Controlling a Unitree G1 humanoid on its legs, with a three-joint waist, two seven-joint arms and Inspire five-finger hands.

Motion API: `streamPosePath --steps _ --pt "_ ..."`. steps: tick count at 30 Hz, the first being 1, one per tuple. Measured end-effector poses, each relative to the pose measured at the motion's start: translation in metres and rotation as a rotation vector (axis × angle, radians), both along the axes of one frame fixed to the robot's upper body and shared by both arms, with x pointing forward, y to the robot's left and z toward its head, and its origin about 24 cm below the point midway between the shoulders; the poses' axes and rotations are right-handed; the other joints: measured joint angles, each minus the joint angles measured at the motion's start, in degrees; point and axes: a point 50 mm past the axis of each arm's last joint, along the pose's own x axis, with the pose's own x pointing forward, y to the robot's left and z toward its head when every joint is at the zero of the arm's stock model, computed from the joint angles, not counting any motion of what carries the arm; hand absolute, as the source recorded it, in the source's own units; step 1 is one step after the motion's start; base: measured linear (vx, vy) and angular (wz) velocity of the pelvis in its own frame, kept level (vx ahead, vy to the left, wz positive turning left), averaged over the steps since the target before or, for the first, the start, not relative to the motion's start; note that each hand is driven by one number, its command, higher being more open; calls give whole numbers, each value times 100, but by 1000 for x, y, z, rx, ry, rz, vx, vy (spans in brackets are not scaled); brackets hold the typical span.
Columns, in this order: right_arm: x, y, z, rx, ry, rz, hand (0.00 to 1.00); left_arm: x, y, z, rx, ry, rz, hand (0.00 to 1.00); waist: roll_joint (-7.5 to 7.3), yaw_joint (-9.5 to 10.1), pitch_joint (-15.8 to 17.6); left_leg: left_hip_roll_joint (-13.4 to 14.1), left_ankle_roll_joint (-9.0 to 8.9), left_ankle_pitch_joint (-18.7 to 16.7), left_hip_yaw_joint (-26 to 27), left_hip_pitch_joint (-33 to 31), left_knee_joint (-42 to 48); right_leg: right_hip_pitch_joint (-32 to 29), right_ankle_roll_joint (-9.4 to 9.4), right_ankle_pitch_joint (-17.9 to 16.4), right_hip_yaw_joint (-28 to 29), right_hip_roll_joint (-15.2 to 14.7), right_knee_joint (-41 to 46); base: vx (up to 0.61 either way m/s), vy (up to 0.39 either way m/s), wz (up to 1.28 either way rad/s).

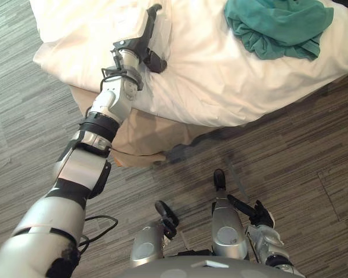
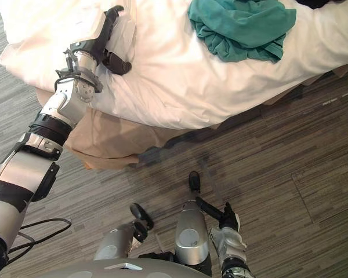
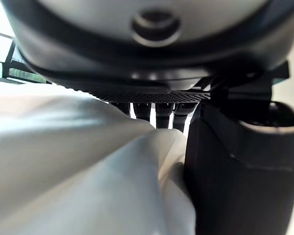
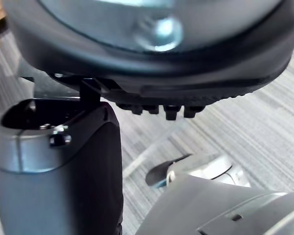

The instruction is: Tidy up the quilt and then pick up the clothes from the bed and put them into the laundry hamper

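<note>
Left hand (image 1: 140,47) lies on the puffy white quilt (image 1: 209,75) near the bed's corner. Its fingers (image 1: 152,17) are stretched out straight, pointing away from the robot, and its thumb (image 1: 156,61) sticks out toward the robot's right. In the left wrist view a fold of the quilt bulges up between thumb and fingers, but the fingers are not curled round it, so the hand reads as spread and pressing rather than clamped.

The quilt hangs over the near edge of the bed, and the tan bed base (image 1: 139,136) shows beneath it. The crumpled teal cloth garment (image 1: 278,26) sits on the quilt well apart from the left hand, off to the robot's right and slightly farther in. Its bunched mass runs roughly along the bed's edge.

The right hand (image 1: 261,217) hangs low beside the robot over the grey wood-grain floor (image 1: 313,150), its fingers relaxed and holding nothing.

The quilt is probably the step in hand. To take the garment, the left hand would have to sweep rightward across the quilt, while the right hand would have to rise a long way.
</note>
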Motion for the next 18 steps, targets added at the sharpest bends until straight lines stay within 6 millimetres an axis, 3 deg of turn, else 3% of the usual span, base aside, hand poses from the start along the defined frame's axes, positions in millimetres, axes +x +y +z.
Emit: streamPosePath --steps 7,13,18 --pt "-1 -4 1 -11 7 1 100 -1 -2 -15 -51 52 -28 0 0 72 0 2 6 -4 -112 11 -2 66 0 0 -139 -23 41 -41 -32 9" --pt "-6 -7 -2 -9 52 6 100 -20 7 -70 -191 177 -82 0 19 94 -13 6 6 -4 -241 417 -1 563 1 -2 -372 -72 33 -16 -9 9" --pt "-14 -12 -4 -7 83 7 100 -58 19 -128 -457 275 -107 0 133 227 -118 -10 -10 -21 -395 616 -11 891 0 -3 -648 -83 32 -2 -1 18"
